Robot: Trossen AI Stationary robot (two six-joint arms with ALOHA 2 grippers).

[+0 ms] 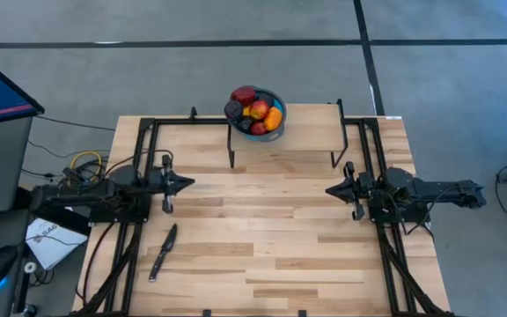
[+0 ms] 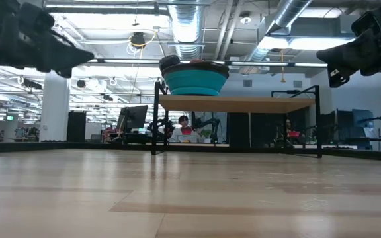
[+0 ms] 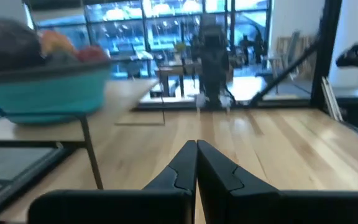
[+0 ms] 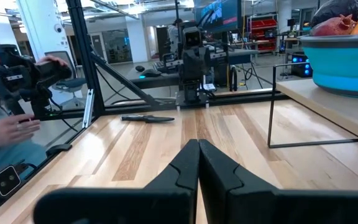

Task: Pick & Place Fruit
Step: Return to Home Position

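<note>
**Both grippers shut and empty, fruit heaped in the bowl on the shelf**

Left wrist view: nearest the lens, the left gripper [image 3: 196, 144] has its two dark fingers pressed tip to tip with nothing between them. Farther off, the blue bowl [image 3: 42, 93] stands on the raised wooden shelf [image 3: 126, 90], well apart from the fingers. The fruit [image 3: 58, 40] is piled above its rim. The pieces look like small, smooth, rounded toys. They are probably light and hard, so they could roll or slip out of a pinch. The safest hold would be across a piece's widest middle. The pieces lean on one another, so lifting one could shift the others.

Right wrist view: the right gripper [image 4: 198, 143] is also closed on nothing. The bowl sits higher than the fingers and well apart from them. A dark knife [image 4: 146, 118] lies flat on the table [image 4: 135, 155], far ahead. A person's hand [image 4: 8, 130] shows beyond the table's edge.

High view: the arms sit at opposite sides of the table with their tips pointing inward. They are well apart from each other and from the bowl, which stands near one end of the shelf. All the fruit I can see is inside the bowl.

Low view: the bowl rests on the shelf, and both arms hang high at the upper corners. That looks to me like a parked pose.
</note>
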